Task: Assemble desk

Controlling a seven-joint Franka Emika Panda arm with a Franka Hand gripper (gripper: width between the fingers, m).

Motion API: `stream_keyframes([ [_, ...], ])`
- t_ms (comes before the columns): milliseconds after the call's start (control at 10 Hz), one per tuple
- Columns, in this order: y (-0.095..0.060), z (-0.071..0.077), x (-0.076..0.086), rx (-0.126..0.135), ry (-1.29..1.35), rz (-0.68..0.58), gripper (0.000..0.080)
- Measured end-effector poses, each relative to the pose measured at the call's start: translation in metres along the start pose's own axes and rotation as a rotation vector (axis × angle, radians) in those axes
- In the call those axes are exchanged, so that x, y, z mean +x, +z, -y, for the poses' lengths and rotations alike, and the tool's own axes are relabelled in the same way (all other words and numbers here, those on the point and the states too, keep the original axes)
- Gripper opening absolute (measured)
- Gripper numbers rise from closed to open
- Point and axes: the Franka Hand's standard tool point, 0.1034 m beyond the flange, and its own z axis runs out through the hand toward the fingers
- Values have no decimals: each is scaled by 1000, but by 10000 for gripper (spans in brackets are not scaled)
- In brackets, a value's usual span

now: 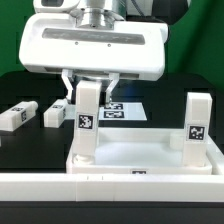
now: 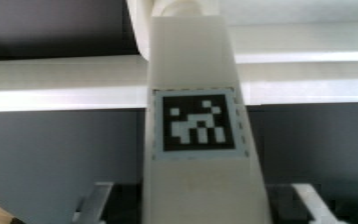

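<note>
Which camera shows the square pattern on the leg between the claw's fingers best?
The wrist view: that leg fills the middle, its pattern large and face-on, slightly blurred. The exterior view shows the pattern small, on the leg standing at the desk top's corner.

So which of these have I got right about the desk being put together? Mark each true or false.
1. Two legs stand upright on the desk top. True: the left leg and the right leg, as placed in the exterior view.
2. The gripper is over the right leg. False: it is over the left leg, with a finger on either side.
3. Two loose legs lie on the black table. True.
4. The marker board rests on the desk top. False: it lies flat on the table behind it.
</note>
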Motion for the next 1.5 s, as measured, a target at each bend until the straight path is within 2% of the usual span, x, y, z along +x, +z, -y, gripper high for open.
stream_keyframes([
  [300,1,-1,1,-4,-4,-9,290],
  [500,1,-1,0,-4,-4,-9,555],
  [600,1,0,0,-3,-5,-8,555],
  [700,0,0,1,-2,-5,-8,628],
  [800,-1,-1,3,-2,-3,-9,644],
  [1100,-17,-4,17,20,11,24,649],
  [1300,-19,-4,28,31,17,39,649],
  [1500,-17,-4,24,30,16,46,649],
])
